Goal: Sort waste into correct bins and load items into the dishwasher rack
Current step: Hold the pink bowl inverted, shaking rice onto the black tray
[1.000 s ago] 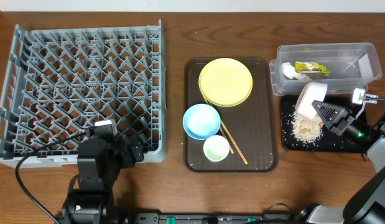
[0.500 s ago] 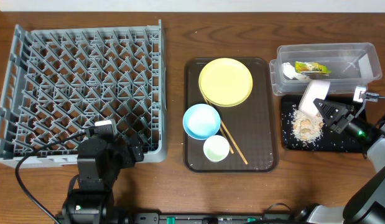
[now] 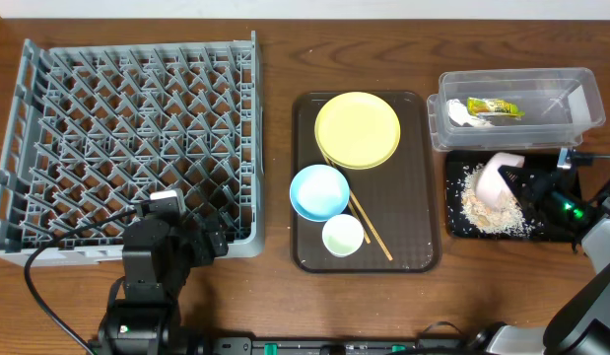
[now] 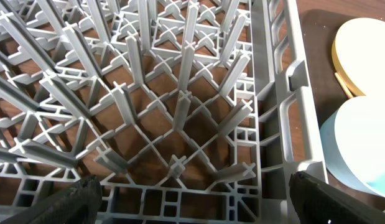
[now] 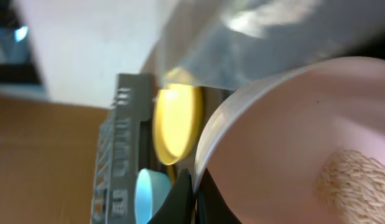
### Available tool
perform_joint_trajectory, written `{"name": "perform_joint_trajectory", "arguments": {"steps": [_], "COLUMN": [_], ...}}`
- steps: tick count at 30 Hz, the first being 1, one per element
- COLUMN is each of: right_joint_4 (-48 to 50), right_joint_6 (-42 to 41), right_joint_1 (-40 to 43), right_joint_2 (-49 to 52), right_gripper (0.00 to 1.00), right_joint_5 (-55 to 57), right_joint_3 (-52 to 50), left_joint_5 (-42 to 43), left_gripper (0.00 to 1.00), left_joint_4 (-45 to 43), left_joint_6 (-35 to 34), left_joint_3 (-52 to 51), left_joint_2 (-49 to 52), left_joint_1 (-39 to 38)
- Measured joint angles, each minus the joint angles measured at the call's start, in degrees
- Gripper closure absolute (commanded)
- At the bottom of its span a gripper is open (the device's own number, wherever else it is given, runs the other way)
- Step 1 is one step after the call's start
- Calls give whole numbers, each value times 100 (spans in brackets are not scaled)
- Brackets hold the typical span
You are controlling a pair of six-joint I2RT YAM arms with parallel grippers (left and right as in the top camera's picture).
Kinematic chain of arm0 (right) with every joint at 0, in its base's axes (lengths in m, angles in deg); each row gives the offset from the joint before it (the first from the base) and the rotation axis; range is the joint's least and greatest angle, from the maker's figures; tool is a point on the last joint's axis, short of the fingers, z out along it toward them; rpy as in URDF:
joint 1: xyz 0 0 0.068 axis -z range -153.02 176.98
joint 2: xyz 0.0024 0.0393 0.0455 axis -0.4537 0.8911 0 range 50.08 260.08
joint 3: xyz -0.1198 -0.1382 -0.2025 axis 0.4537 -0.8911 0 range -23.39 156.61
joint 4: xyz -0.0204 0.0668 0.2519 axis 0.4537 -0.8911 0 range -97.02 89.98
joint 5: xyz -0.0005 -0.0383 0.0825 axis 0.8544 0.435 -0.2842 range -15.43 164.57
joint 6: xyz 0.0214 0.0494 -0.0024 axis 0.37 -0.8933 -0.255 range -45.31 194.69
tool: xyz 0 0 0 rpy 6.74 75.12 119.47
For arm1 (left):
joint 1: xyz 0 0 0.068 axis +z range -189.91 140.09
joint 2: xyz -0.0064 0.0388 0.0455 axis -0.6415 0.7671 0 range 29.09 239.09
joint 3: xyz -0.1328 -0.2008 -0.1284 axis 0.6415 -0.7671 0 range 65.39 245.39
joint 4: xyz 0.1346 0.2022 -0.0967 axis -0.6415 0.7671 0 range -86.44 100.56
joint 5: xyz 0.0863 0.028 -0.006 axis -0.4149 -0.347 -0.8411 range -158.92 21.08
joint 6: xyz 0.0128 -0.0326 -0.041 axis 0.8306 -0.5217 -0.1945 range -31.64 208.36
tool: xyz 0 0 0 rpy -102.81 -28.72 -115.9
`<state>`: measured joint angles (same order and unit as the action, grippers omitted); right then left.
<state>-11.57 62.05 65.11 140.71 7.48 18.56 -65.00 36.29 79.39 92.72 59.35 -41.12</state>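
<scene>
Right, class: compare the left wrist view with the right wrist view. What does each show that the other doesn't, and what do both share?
Only the left wrist view shows the left gripper, open, with its fingertips at the bottom corners, and the upright pegs inside the dishwasher rack. Only the right wrist view shows the white bowl, close up, with beige scraps inside and the right gripper pinching its rim. Both show the rack (edge-on in the right wrist view), the yellow plate and the light blue bowl.
</scene>
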Motion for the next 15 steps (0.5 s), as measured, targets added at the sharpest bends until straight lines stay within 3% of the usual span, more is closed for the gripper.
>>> {"name": "perform_joint_trajectory", "arguments": {"steps": [10, 15], "right_joint_4": [433, 415], "right_joint_6": [741, 730], "right_joint_1": [0, 0], "right_joint_2": [0, 2], "right_gripper": [99, 99], "right_joint_5": [-1582, -1576], "right_joint_3": [-2, -2], "left_joint_5": [0, 0], "left_gripper": [2, 2], "left_joint_4": [2, 0], "left_joint_6": [0, 0], "left_joint_3": [0, 0], "left_joint_2": [0, 0], "left_joint_1": [0, 0]}}
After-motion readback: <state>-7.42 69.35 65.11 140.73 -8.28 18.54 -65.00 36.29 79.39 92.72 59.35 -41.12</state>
